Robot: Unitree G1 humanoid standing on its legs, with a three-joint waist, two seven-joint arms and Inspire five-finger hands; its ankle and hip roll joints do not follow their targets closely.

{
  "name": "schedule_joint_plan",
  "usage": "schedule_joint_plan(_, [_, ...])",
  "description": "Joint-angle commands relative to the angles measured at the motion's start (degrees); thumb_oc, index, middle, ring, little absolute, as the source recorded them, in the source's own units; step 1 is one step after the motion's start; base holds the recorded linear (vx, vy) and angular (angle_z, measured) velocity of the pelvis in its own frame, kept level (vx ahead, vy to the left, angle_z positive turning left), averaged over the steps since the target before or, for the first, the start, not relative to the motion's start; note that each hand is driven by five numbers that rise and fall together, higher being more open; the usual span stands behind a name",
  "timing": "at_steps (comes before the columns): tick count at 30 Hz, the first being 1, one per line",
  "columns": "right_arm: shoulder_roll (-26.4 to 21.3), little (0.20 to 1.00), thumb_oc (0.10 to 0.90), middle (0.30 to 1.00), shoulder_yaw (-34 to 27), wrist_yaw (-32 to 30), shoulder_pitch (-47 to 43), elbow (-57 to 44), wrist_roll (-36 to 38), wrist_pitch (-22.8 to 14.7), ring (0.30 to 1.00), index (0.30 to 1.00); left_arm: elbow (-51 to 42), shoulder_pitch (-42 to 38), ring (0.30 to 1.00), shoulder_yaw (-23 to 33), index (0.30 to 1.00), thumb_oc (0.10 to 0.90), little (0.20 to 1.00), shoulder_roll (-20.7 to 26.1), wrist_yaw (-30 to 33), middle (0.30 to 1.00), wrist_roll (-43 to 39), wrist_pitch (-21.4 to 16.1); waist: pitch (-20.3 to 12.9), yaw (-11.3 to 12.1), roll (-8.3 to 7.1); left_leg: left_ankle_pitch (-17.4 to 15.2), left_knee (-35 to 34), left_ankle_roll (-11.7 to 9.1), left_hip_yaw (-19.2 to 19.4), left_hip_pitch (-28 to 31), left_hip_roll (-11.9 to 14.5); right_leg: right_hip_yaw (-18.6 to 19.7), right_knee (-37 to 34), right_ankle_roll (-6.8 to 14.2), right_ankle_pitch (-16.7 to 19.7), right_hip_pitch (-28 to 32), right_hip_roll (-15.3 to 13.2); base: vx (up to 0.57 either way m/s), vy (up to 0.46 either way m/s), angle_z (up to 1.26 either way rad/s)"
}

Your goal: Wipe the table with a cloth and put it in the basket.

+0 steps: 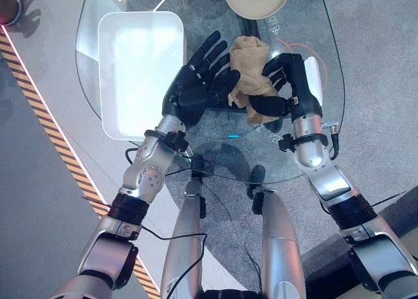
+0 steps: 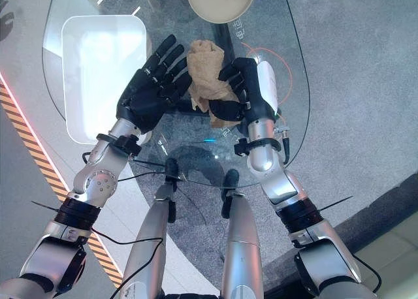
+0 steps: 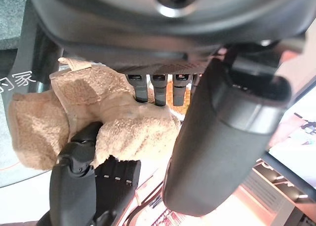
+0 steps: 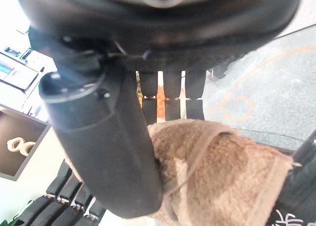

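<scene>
The right hand (image 1: 287,83) is curled around the brown cloth (image 1: 251,67) above the glass desk (image 1: 215,155). The left hand (image 1: 199,77), fingers straight, touches it at 9 o'clock. The white basket (image 1: 140,70) lies further at 9 o'clock. The right wrist view shows the thumb pressing into the cloth.

the cloth (image 1: 252,69) is sitting bunched between the two hands over the glass table (image 1: 307,162), the right hand (image 1: 287,83) curling round it and the left hand (image 1: 199,83) lying spread with its thumb touching it. left of the cloth, the white basket (image 1: 140,70) is lying open-topped, with only the left hand standing in the way. beyond the cloth, a beige bowl (image 1: 257,2) is blocking the far edge. nearer than the cloth, bare glass is lying open.
</scene>
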Motion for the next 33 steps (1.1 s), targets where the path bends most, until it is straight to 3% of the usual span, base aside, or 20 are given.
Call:
schedule_joint_plan(1, [-1.3, 0.2, 0.1, 0.3, -0.4, -1.0, -10.1, -11.6, -2.0, -7.8, 0.3, 0.3, -10.6, -5.5, 0.9, -1.2, 0.9, 0.8, 0.9, 0.9, -6.0, 0.9, -2.0, -1.6, -1.7, -0.4, -1.31, -8.4, 6.1, 4.1, 5.6, 2.1, -2.0, 1.3, -8.9, 3.4, 7.1, 2.3, 1.4, 0.0, 0.0, 0.0])
schedule_joint_plan(24, [-0.9, 0.2, 0.1, 0.3, 0.5, 1.6, -10.6, -12.5, -2.9, -8.3, 0.3, 0.3, -11.2, -5.3, 0.9, -1.5, 0.9, 0.8, 0.9, 1.0, -3.1, 0.9, 1.6, -2.0, -1.7, -0.1, -1.48, -8.6, 6.3, 4.2, 5.3, 1.5, -2.2, 1.0, -8.6, 3.4, 7.0, 1.8, 1.5, 0.0, 0.0, 0.0])
schedule_joint_plan(33, [-0.4, 0.2, 0.1, 0.3, -0.2, -0.9, -10.2, -12.9, -3.5, -7.9, 0.3, 0.3, -10.0, -3.8, 0.9, 0.4, 0.9, 0.8, 0.9, 0.4, 9.3, 0.9, 6.2, -10.2, -1.7, 0.3, -1.51, -8.5, 6.4, 4.2, 4.9, 1.2, -2.5, 1.0, -8.5, 3.4, 6.7, 1.7, 1.7, 0.0, 0.0, 0.0])
